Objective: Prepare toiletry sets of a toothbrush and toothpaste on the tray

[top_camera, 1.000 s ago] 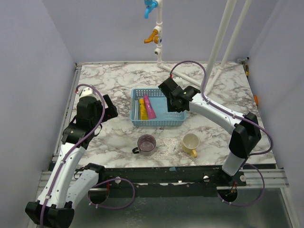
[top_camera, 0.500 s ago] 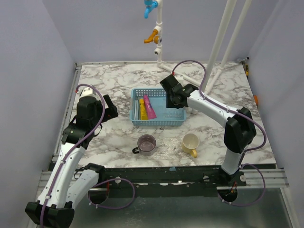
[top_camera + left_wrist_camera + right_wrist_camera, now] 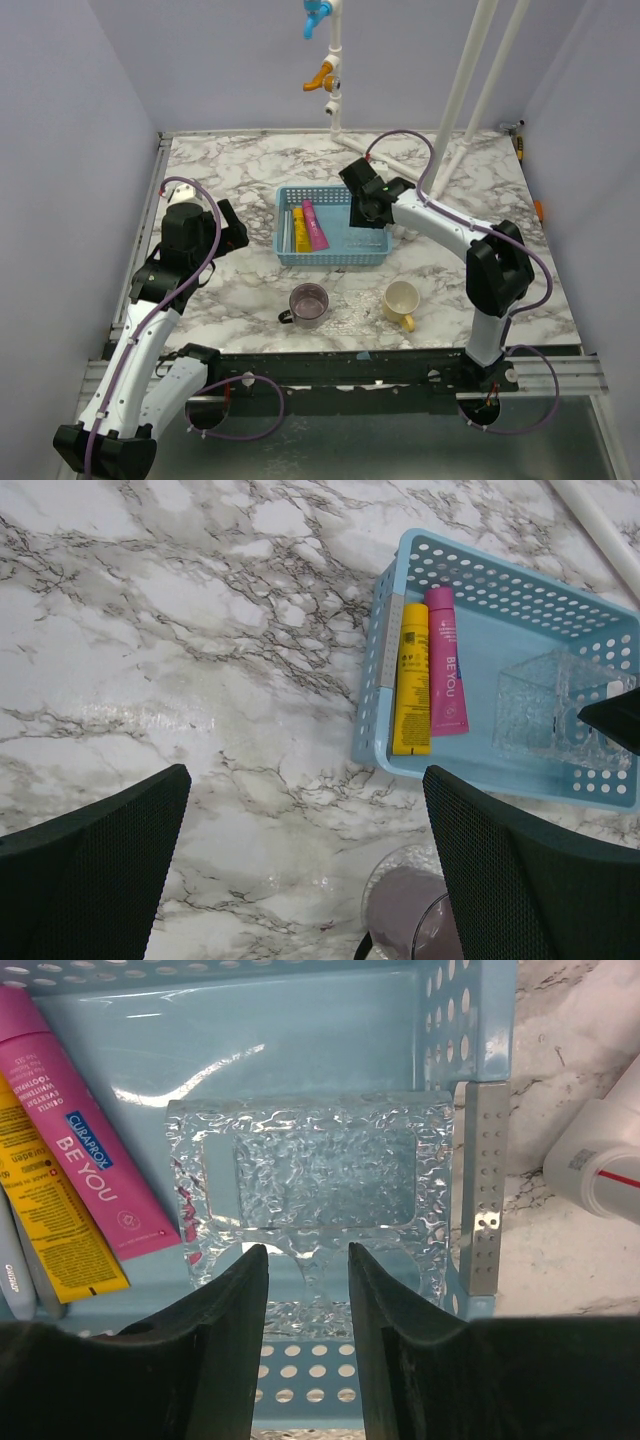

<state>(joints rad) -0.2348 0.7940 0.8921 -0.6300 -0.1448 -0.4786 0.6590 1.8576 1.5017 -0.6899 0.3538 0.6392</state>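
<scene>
Right gripper (image 3: 308,1260) is poised over the basket (image 3: 480,1020). Its jaws are part-open above the tray (image 3: 310,1160), and nothing is clamped. The tray is seen in the basket's 3 o'clock half, with the pink tube (image 3: 80,1150) and yellow tube (image 3: 50,1230) at 9 o'clock. Left gripper (image 3: 305,810) is spread wide and empty.

Risk, as judged: the slick thin wall may be pinched off-centre, so the tray could be tipped or snagged on the basket.

Lab booth — marbled table (image 3: 232,176), plain walls (image 3: 66,120).
</scene>
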